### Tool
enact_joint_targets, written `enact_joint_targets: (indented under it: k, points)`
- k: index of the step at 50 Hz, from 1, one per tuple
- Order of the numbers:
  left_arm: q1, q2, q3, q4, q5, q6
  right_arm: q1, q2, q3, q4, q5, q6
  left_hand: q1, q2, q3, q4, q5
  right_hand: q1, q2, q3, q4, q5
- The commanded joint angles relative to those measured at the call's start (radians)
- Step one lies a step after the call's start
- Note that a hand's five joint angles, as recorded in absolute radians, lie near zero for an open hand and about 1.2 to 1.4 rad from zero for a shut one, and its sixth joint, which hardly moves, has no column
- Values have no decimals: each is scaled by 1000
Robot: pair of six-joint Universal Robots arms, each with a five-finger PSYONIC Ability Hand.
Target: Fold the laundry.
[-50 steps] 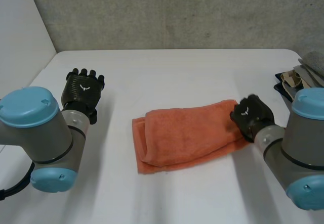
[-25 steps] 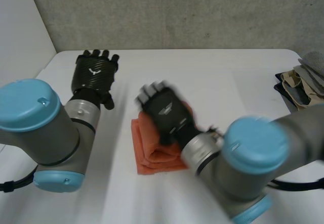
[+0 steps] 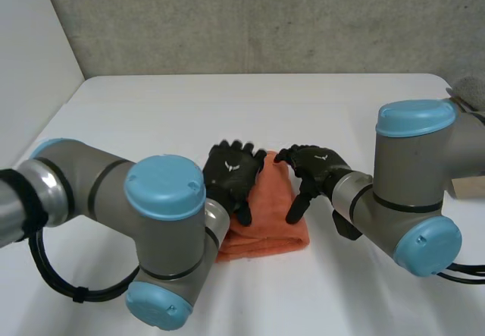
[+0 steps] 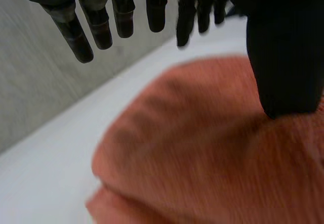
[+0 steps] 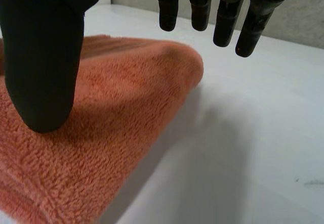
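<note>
Head view first: the folded orange terry towel sits mid-way across the white table, its long axis running away from the robot. The left hand is over its left half and the right hand is at its right edge, so neither is nearer.

Left wrist view: the fingers hang straight and loose, grasping nothing. The towel is directly under the palm.

Right wrist view: the thumb seems to rest on the pile. The fingers reach straight out over bare table past the rounded fold, holding nothing.

My read is that whatever comes next goes straight down rather than sideways: a press to flatten the fold.
</note>
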Motion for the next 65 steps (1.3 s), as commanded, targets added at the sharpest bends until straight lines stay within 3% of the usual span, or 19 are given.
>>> enact_joint_targets:
  k: [1,6,15,22,25,31,33,36,41,46,55,65]
  points:
    - [22,-28,1,-76,-85,57,9,12,-1,-14,-16,-70,37,25,20,26,7,-25,-45,-38,-58,-65]
    - [44,-28,-15,-82,-131,122,10,40,-18,-14,-25,-140,37,25,20,26,7,-25,-45,-38,-58,-65]
    - [45,-27,-35,-80,-127,143,10,133,-71,-6,-11,-234,29,16,11,17,-2,-25,-45,-38,-58,-65]
    - [45,33,-9,-80,-119,145,10,34,-59,-14,-13,-235,26,13,8,14,-5,-25,-45,-38,-58,-65]
    - [59,131,-1,-79,-67,142,6,-43,-25,-34,-13,-229,34,22,17,23,4,-25,-45,-38,-58,-65]
    - [116,303,13,-105,170,105,9,-187,106,-132,4,-234,140,127,123,128,109,-25,-45,-38,-58,-65]
    - [130,332,16,-141,241,84,16,-236,157,-159,13,-234,149,136,131,137,118,-25,-45,-38,-58,-65]
    - [171,375,33,-262,416,39,33,-293,264,-231,19,-249,128,116,111,117,98,-25,-45,-38,-58,-65]
    - [217,380,44,-353,553,8,139,-283,404,-405,25,-289,93,81,76,82,63,-25,-45,-38,-58,-65]
    - [223,382,48,-363,565,7,219,-180,447,-512,32,-349,81,69,64,70,51,-25,-45,-38,-58,-65]
    - [223,388,48,-361,563,5,239,-40,423,-598,136,-424,73,60,55,61,42,-25,-45,-38,-58,-65]
    - [225,386,47,-361,563,2,239,-10,410,-677,154,-430,75,63,58,64,45,-25,-45,-38,-58,-65]
